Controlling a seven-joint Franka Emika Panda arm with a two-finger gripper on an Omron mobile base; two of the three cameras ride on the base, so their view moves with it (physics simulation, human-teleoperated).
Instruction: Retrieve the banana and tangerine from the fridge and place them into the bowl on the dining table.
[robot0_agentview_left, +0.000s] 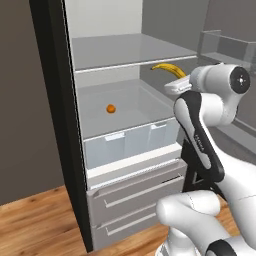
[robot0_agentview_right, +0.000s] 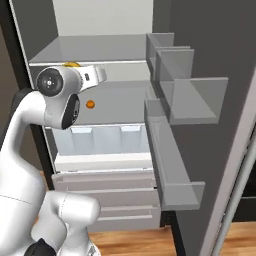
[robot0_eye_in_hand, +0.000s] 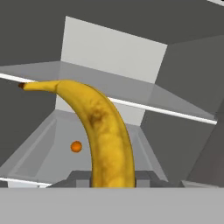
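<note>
The fridge (robot0_agentview_left: 131, 199) stands open in front of me. My gripper (robot0_eye_in_hand: 112, 180) is shut on the banana (robot0_eye_in_hand: 103, 131), which rises curved and yellow between the jaws, its dark tip pointing up and left. In the base views the banana (robot0_agentview_left: 167, 69) (robot0_agentview_right: 71, 64) hangs at the front edge of the upper shelf, at the end of my arm. The tangerine (robot0_agentview_left: 111, 108) (robot0_agentview_right: 90, 104) (robot0_eye_in_hand: 76, 147) lies on the shelf below, further back, apart from the gripper. The bowl and the dining table are out of view.
The fridge door (robot0_agentview_right: 200, 150) is swung open to the right, with several clear door bins (robot0_agentview_right: 192, 97) sticking out. Below the shelves are a clear crisper box (robot0_agentview_left: 131, 142) and two grey drawers (robot0_agentview_left: 142, 212). A wood floor (robot0_agentview_left: 35, 225) lies to the left.
</note>
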